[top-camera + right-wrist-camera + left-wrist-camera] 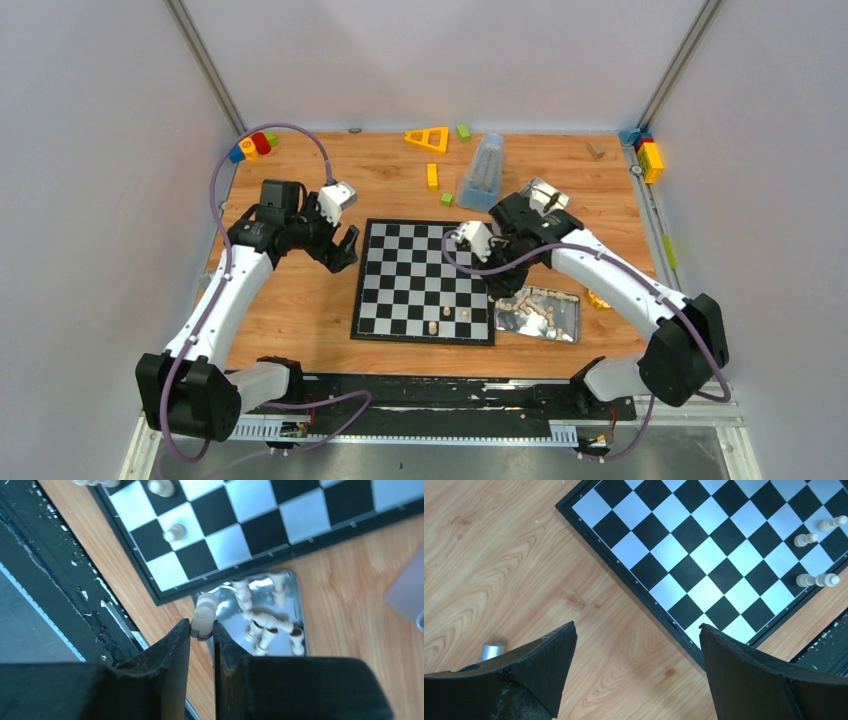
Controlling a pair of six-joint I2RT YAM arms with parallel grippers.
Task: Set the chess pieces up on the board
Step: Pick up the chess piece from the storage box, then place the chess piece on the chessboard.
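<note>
The right gripper (pixel 202 630) pinches one small cream chess piece (pixel 205 612) tight, over the edge of the shiny metal tin (pixel 299 605). Its fingers hide part of the tin. From above, the held piece is too small to see. The flat black-and-white checkered board (pixel 400 270) lies mid-table, with three cream pieces (pixel 446 313) near its near edge. The left gripper (pixel 636 626) hangs wide open and holds nothing. It is over bare wooden table (pixel 300 300), just beside the board's left rim.

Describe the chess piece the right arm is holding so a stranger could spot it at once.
Find the chessboard, then the shiny metal tin off its near right corner. Above that tin, the right gripper's black fingers pinch one pale piece. It alone is held aloft; other pieces lie in the tin or stand on the board.
</note>
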